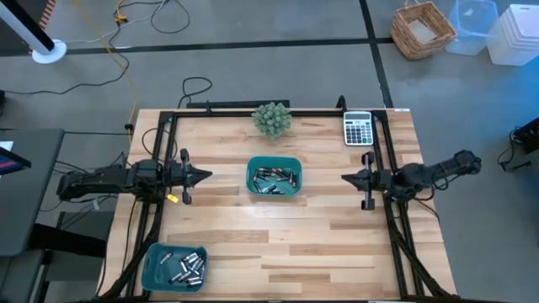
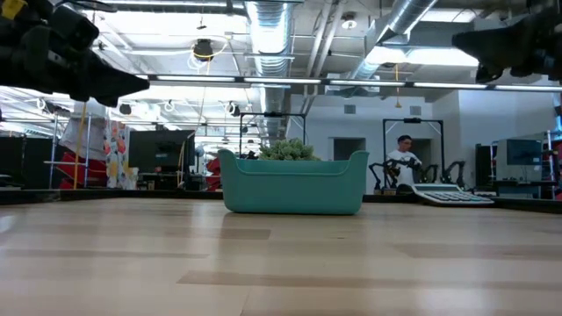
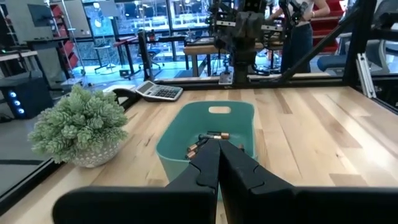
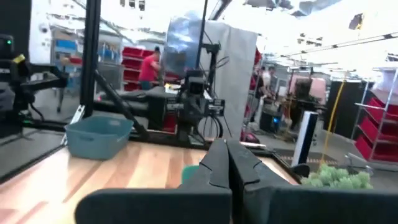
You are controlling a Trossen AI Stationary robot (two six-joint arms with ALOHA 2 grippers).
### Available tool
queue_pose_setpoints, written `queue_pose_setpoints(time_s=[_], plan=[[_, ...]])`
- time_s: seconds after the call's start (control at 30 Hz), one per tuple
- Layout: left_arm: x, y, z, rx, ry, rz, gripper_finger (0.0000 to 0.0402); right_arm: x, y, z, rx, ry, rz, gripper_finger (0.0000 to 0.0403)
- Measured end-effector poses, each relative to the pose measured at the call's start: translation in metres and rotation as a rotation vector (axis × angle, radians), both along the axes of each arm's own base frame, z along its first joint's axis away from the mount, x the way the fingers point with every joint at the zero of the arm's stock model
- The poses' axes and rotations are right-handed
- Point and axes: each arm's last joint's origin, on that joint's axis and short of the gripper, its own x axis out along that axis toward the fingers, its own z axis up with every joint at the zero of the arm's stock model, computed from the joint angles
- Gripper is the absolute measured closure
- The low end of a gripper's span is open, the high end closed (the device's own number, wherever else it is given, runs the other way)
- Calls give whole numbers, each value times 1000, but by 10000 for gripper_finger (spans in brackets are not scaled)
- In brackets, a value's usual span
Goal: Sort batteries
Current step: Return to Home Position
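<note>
- Light wooden table (image 1: pixel 278 244) in an open workshop, with a plant (image 1: pixel 272 119) and a calculator (image 1: pixel 358 128) along the far edge.
- Some batteries (image 1: pixel 275 179) lie in the centre tray (image 1: pixel 274 160), more in the corner tray (image 1: pixel 156 261) near the left arm's base. None seen loose on the boards.
- Either side of the centre tray, well apart from it: left gripper (image 1: pixel 202 176) and right gripper (image 1: pixel 347 178), fingers pressed together, holding nothing.
- Judgement: sorting looks finished, arms at or near rest. Any remaining move is an empty retreat clear of the trays.
- Low view: the tray wall hides the cells. Battery kinds too small to tell.

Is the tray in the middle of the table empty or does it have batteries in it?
Not empty: the tray holds a loose pile of batteries, visible from above.
</note>
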Motion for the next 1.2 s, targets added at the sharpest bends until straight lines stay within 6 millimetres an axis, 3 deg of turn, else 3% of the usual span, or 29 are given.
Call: queue_pose_setpoints(time_s=[0.5, 1.2], plan=[[3, -1, -11, -20, -28, -30, 401, 1, -18, -11, 40, 87, 5, 403], [3, -2, -14, -22, -11, -62, 401, 1, -19, -18, 73, 151, 2, 391]])
